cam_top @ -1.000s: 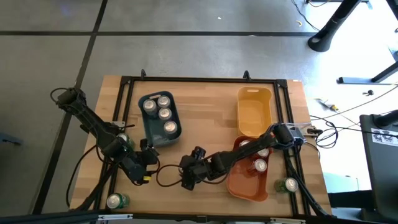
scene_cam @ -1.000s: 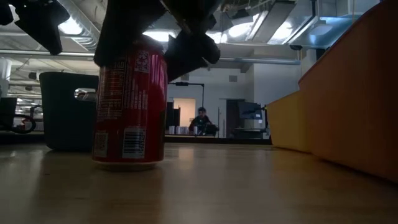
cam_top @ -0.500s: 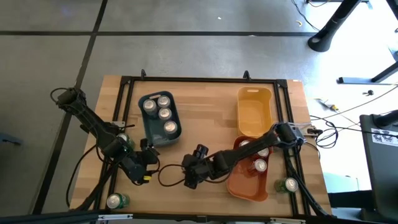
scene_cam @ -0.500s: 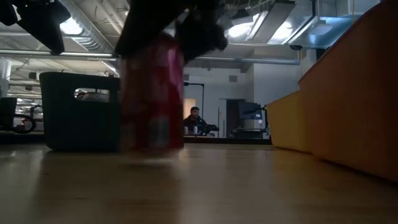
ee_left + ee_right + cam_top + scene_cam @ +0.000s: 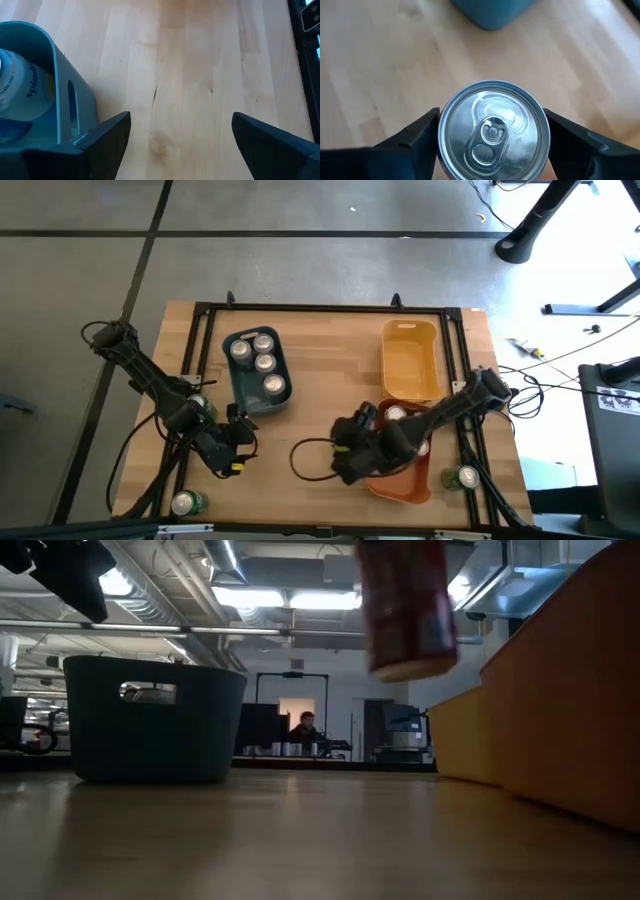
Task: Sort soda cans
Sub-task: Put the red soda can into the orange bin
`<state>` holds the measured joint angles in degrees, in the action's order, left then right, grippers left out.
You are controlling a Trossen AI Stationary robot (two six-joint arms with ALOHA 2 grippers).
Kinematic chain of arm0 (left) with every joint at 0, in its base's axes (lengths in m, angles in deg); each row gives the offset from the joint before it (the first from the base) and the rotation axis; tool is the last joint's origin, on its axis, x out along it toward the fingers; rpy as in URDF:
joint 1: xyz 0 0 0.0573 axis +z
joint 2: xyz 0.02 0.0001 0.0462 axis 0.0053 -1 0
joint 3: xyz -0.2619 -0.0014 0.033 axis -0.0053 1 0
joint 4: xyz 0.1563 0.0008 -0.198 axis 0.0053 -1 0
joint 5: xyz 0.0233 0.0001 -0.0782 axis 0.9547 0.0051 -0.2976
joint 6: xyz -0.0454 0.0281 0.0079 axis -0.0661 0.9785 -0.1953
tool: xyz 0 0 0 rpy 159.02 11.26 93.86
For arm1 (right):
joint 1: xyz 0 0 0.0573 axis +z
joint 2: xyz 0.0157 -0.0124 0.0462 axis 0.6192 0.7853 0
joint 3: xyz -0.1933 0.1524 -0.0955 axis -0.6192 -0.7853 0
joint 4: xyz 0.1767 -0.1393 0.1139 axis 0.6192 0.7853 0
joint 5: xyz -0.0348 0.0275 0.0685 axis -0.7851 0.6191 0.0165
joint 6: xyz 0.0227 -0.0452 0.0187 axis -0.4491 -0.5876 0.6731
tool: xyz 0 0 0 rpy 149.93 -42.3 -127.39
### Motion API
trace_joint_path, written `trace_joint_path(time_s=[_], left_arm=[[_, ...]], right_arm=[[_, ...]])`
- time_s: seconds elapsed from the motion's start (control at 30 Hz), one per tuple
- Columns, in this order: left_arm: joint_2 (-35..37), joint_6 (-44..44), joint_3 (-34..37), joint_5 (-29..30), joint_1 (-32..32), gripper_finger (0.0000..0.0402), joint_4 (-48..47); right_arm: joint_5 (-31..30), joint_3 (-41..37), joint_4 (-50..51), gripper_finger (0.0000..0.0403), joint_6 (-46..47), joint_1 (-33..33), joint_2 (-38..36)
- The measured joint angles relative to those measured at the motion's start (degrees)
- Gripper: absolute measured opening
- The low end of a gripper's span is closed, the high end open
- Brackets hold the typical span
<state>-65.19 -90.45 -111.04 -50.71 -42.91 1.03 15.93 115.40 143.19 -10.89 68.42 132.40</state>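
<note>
Red can (image 5: 405,605) hangs upright, silver top up, in right gripper (image 5: 492,132).

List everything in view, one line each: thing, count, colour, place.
Held can: one, red, lifted off the table in the right gripper.
Blue-grey bin: one, left of centre, holding four silver-topped cans.
Yellow bin: one, right side, far half, no cans visible inside.
Orange bin: one, right side, near half, with silver-topped cans inside.
Green cans: three, near-left corner, near-right corner and under the left arm.
Person: one, far background.
Left gripper: open, beside the blue-grey bin.
Right gripper: shut on the held can.
</note>
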Motion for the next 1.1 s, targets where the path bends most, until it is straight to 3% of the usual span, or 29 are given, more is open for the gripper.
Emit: trace_joint_path(time_s=[0.37, 0.53, 0.83, 1.1], left_arm=[[0.0, 0.6, 0.0, 0.0, 0.0, 0.0335, 0.0], [0.0, 1.7, 0.0, 0.7, 0.0, 0.0335, 0.0], [0.0, 2.0, 0.0, 2.5, 0.1, 0.0335, 0.0], [0.0, 2.0, 0.0, 2.5, 0.1, 0.0335, 0.0]], right_arm=[[-7.2, 0.0, 17.7, 0.0284, 20.5, 7.7, -7.9], [-6.6, 0.0, 23.0, 0.0284, 31.4, 12.0, -9.9], [-6.5, -7.1, 22.0, 0.0284, 42.7, 16.5, -10.6], [-7.0, -20.5, 8.9, 0.0284, 44.1, 16.3, -10.5]])
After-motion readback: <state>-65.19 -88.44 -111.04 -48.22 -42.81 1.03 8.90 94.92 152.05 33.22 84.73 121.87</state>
